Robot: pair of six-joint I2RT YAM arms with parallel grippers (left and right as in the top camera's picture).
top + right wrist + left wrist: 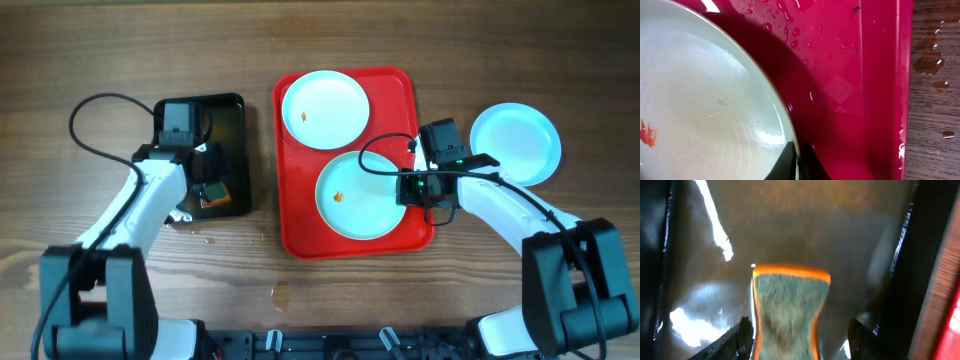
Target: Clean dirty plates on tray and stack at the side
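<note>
On the red tray (295,235) sit a far plate (325,108) at 12 o'clock and a near plate (355,205) at 6 o'clock; a third plate (515,143) lies on the table (100,60) at the tray's 3 o'clock. The right gripper (797,162) pinches the near plate's rim at 3 o'clock, and the left gripper (802,340), jaws spread, straddles the sponge (790,305) in the black tray (235,150).
</note>
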